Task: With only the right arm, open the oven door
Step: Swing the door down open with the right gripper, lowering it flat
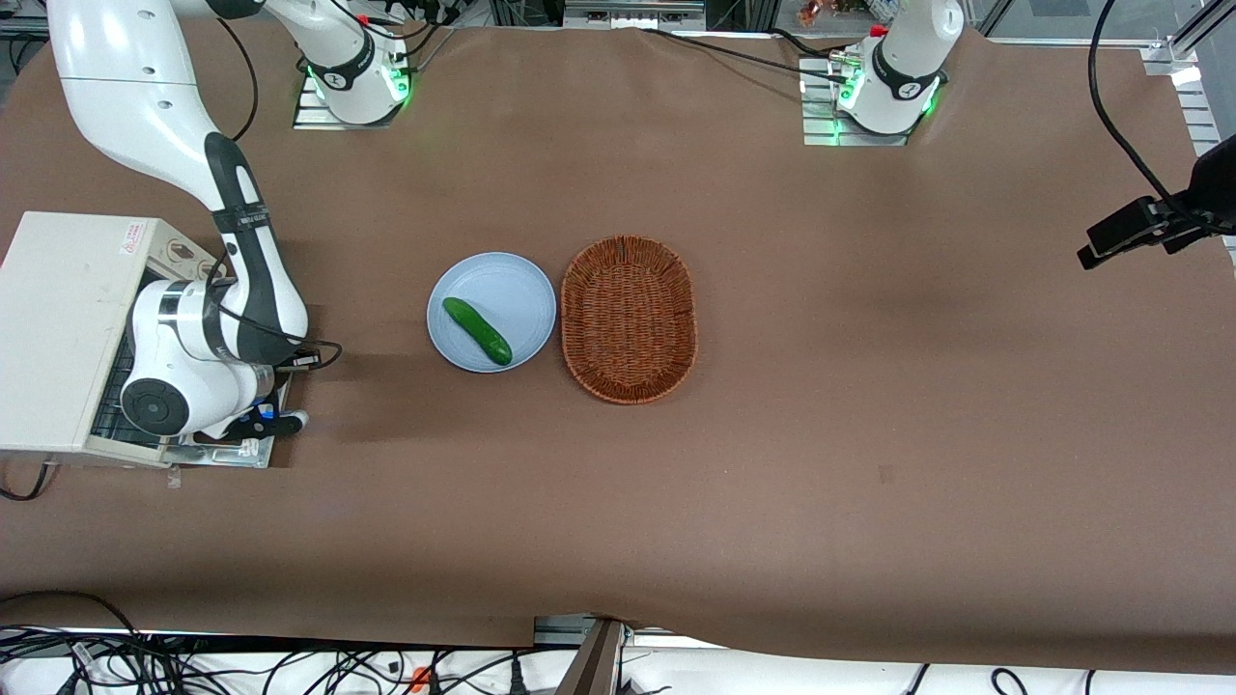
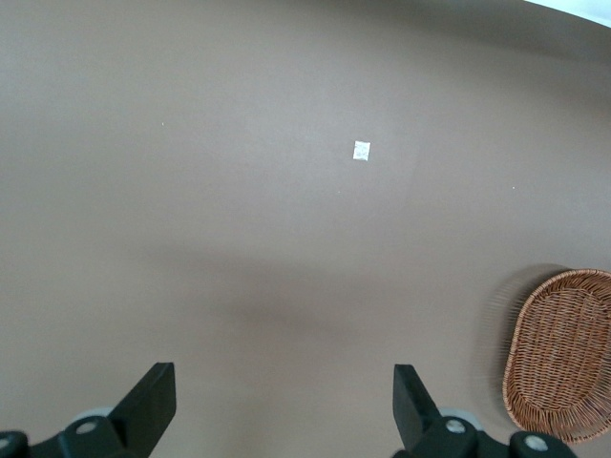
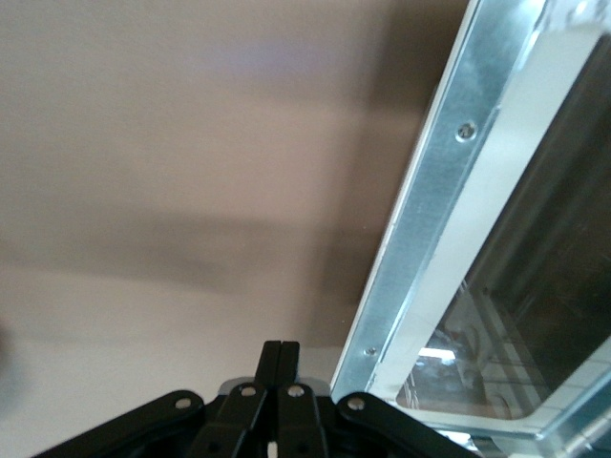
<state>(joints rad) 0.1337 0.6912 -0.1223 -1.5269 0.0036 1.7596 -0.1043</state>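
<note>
Fingers (image 3: 280, 358) pinched, beside oven door's (image 3: 496, 239) metal frame

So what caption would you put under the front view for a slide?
Right arm reaches down with its gripper, fingers shut, over the lowered oven door; cucumber on plate beside wicker basket.

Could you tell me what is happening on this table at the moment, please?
The right arm is working at the toaster oven at its end of the table. The oven door is folded down open, its metal inner frame showing, and the gripper sits low beside the door's outer edge, fingers shut. A cucumber lies on a plate beside a wicker basket, untouched.
</note>
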